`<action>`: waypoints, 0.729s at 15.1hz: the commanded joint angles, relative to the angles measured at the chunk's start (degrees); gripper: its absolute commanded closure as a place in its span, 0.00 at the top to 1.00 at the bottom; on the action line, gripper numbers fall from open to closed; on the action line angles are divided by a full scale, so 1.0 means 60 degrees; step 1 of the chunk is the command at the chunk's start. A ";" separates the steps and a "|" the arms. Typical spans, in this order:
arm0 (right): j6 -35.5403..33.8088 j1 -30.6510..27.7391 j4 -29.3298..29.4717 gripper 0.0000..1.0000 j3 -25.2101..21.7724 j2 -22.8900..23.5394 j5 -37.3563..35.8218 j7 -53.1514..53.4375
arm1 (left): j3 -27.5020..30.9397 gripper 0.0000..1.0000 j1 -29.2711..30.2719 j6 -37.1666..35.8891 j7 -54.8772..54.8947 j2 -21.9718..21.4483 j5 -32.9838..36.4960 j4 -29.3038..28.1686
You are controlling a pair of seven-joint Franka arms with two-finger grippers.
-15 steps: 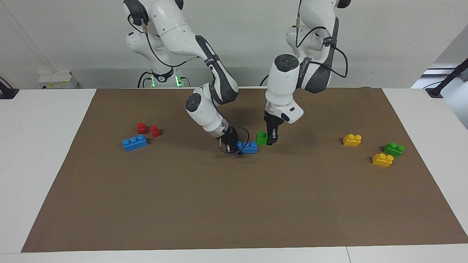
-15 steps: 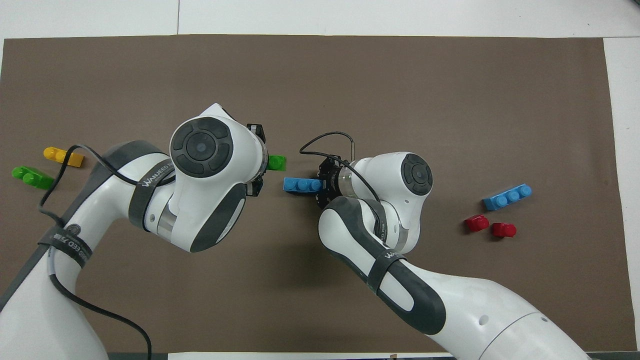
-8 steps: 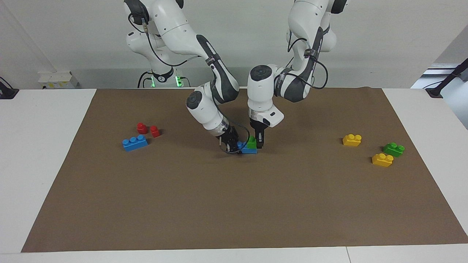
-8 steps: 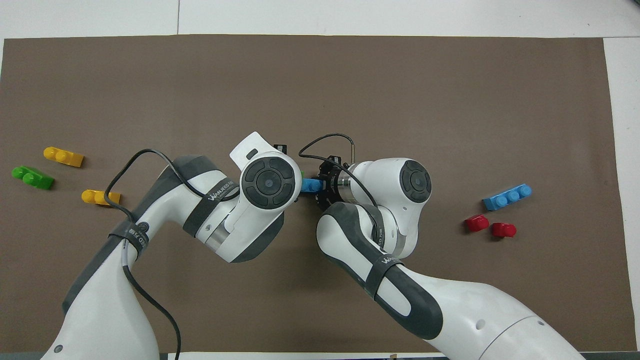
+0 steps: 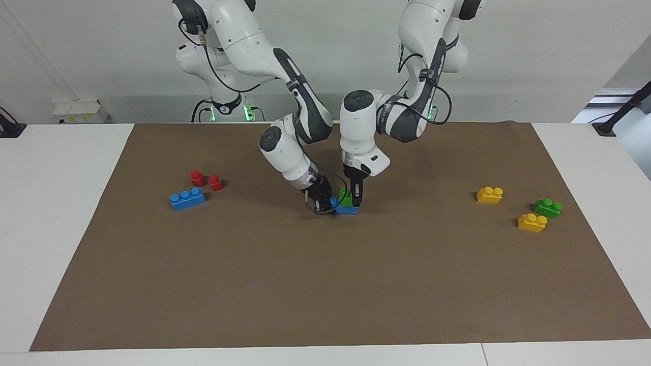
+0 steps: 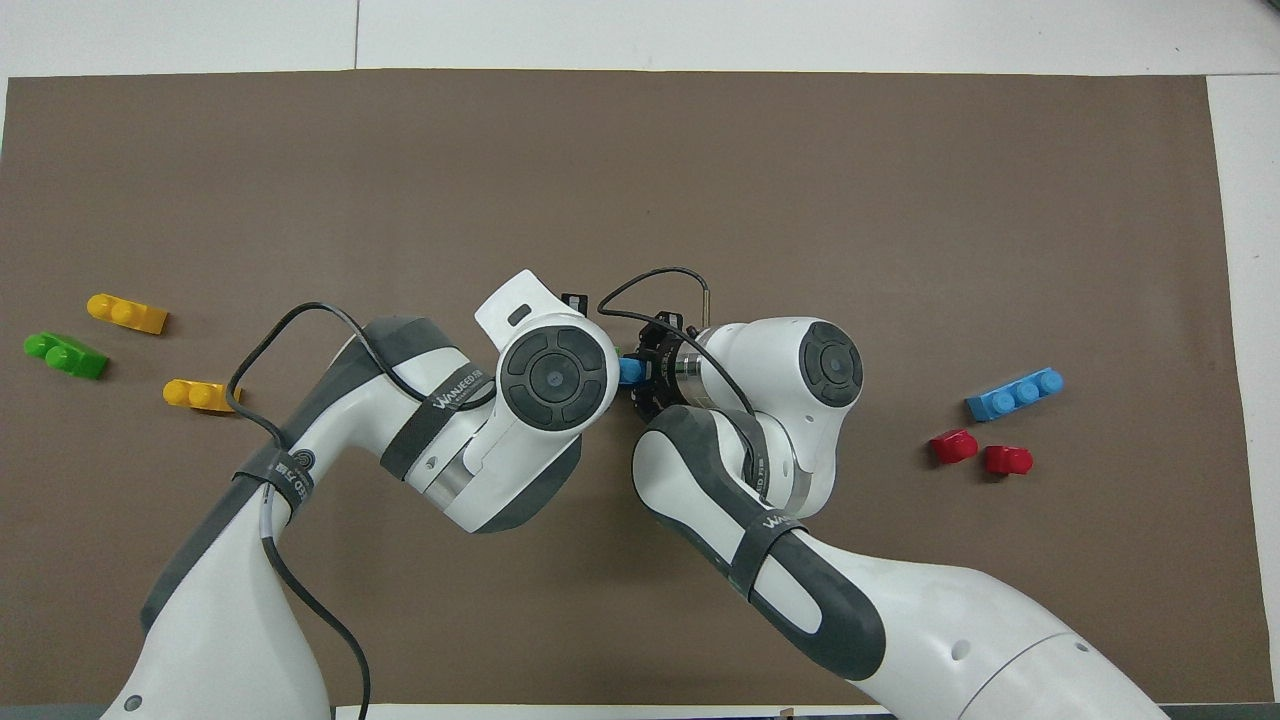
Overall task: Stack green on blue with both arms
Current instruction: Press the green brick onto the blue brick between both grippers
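Observation:
In the middle of the brown mat, one blue three-stud brick (image 5: 348, 209) lies on the mat. My right gripper (image 5: 321, 201) is shut on the end of it toward the right arm's end of the table. One green two-stud brick (image 5: 347, 199) sits on top of this blue brick, and my left gripper (image 5: 355, 196) comes straight down and is shut on it. In the overhead view only one end of the blue brick (image 6: 629, 371) shows between the two wrists. The green brick and the left gripper are hidden there under the left wrist. The right gripper (image 6: 645, 375) shows beside the blue brick.
A second blue brick (image 5: 188, 199) and two red bricks (image 5: 197, 178) (image 5: 215, 182) lie toward the right arm's end. Two yellow bricks (image 5: 490, 194) (image 5: 532, 222) and a second green brick (image 5: 548, 208) lie toward the left arm's end. The brown mat (image 5: 325, 284) covers the white table.
My left gripper carried the green brick from beside the blue brick onto its top and lowered it. My right gripper kept its hold on the blue brick.

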 commanded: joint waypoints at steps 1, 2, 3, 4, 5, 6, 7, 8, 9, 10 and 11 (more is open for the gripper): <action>0.0335 0.0038 -0.0374 0.00 -0.0053 0.0051 0.0209 -0.0009 | 0.0144 0.00 -0.0186 -0.0016 -0.0242 0.0101 0.0255 -0.0447; 0.0335 0.0038 -0.0374 0.00 -0.0053 0.0051 0.0209 0.0006 | 0.0144 0.00 -0.0186 -0.0017 -0.0242 0.0101 0.0255 -0.0448; 0.0335 0.0023 -0.0374 0.00 -0.0053 0.0051 0.0209 0.0006 | 0.0144 0.00 -0.0172 -0.0017 -0.0242 0.0116 0.0255 -0.0448; 0.0335 0.0023 -0.0374 0.00 -0.0053 0.0051 0.0209 -0.0009 | 0.0144 0.00 -0.0172 -0.0002 -0.0242 0.0130 0.0255 -0.0477; 0.0335 0.0023 -0.0388 0.00 -0.0053 0.0051 0.0209 -0.0009 | 0.0159 0.00 -0.0172 -0.0002 -0.0242 0.0131 0.0270 -0.0578; 0.0335 0.0023 -0.0388 0.00 -0.0053 0.0051 0.0209 -0.0009 | 0.0159 0.00 -0.0157 -0.0002 -0.0228 0.0116 0.0270 -0.0608; 0.0335 0.0023 -0.0388 0.00 -0.0053 0.0051 0.0209 -0.0009 | 0.0159 0.00 -0.0157 -0.0031 -0.0228 0.0116 0.0313 -0.0623; 0.0335 0.0023 -0.0403 0.00 -0.0053 0.0051 0.0209 -0.0009 | 0.0159 0.00 -0.0143 -0.0031 -0.0213 0.0116 0.0314 -0.0638; 0.0335 0.0023 -0.0417 0.00 -0.0053 0.0051 0.0209 -0.0009 | 0.0159 0.00 -0.0143 -0.0017 -0.0213 0.0116 0.0314 -0.0696; 0.0335 0.0009 -0.0432 0.00 -0.0053 0.0051 0.0209 -0.0009 | 0.0159 0.00 -0.0128 0.0056 -0.0213 0.0116 0.0314 -0.0697; 0.0335 -0.0006 -0.0432 0.00 -0.0053 0.0051 0.0209 -0.0009 | 0.0159 0.00 -0.0099 0.0056 -0.0199 0.0116 0.0314 -0.0682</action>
